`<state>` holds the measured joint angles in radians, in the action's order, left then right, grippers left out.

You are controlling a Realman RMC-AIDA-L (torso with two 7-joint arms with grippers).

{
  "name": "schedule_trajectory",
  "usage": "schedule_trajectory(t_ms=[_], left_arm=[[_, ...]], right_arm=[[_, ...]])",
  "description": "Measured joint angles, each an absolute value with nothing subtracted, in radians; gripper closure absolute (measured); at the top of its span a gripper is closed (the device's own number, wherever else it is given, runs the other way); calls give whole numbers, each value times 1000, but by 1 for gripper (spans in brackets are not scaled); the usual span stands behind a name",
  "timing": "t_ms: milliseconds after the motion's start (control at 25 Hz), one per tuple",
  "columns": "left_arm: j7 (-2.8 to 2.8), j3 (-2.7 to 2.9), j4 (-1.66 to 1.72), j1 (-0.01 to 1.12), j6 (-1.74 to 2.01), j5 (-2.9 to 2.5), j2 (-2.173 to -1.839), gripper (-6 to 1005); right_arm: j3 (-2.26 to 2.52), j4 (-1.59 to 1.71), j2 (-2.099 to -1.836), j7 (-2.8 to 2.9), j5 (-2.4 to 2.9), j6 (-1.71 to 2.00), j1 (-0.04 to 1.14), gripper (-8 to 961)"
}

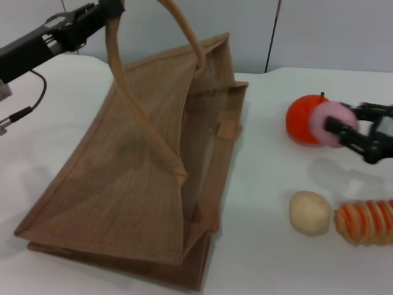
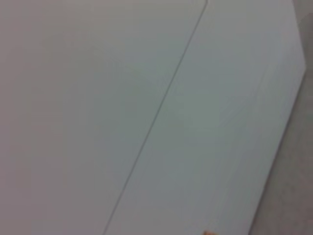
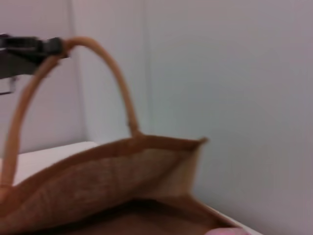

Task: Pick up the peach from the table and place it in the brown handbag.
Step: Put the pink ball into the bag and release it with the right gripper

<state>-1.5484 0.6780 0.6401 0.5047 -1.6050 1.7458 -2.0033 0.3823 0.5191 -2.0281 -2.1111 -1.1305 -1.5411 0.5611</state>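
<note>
peach point(image 1: 332, 124) clamped between the right gripper point(image 1: 341, 130) fingers, apparently lifted off the table point(image 1: 270, 203), just in front of an orange-red fruit point(image 1: 302, 120) in the head view. round fruit, no long axis to speak of; no leaf mark visible, so which way it points is unclear.

brown handbag point(image 1: 135, 184) lies well to the robot's left of the peach, tipped, mouth facing the right arm's side. so the carry looks to be leftward across bare table toward that opening. right wrist view looks straight at the gaping mouth point(image 3: 122, 196).

left gripper point(image 1: 104, 12) at the far left top, clenched on one looped handle point(image 1: 116, 74), holding the bag mouth open.

beige ball point(image 1: 309, 212) and a striped orange-and-white thing point(image 1: 366, 222) lie on the table nearer the robot, below the right gripper; neither sits on the likely path.
</note>
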Motion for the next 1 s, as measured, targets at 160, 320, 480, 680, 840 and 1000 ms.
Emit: schedule_trajectory(t_ms=[160,320,480,680,840,1000], left_arm=[[-1536,678,640,526,-1634,1746,-2002,873],[-1517,679,640,549,-1659,1746,-1997,872],[-1504,678,640,559,-1671,1746,-1994,873],[-1497,683,638,583,-1673,1742,-1992,873],[-1491,689,638,604,-1681,1743,-1993,872],[-1481,684,636,617,-1696,1745,-1993,872]], right_arm=[[422,415,-2030,-2156,-1092,-1512,673,616],[450,364,-2030,-2166,-1070,-1475,733,619],[521,283,-2031,-2187,-1062,-1435,820,620],[597,186,-2034,-2205,-1063,-1359,914,621],[635,88,-2036,-2232,-1063,-1250,1015,620],[644,31,-2041,-2239,-1064,-1154,1075,622]])
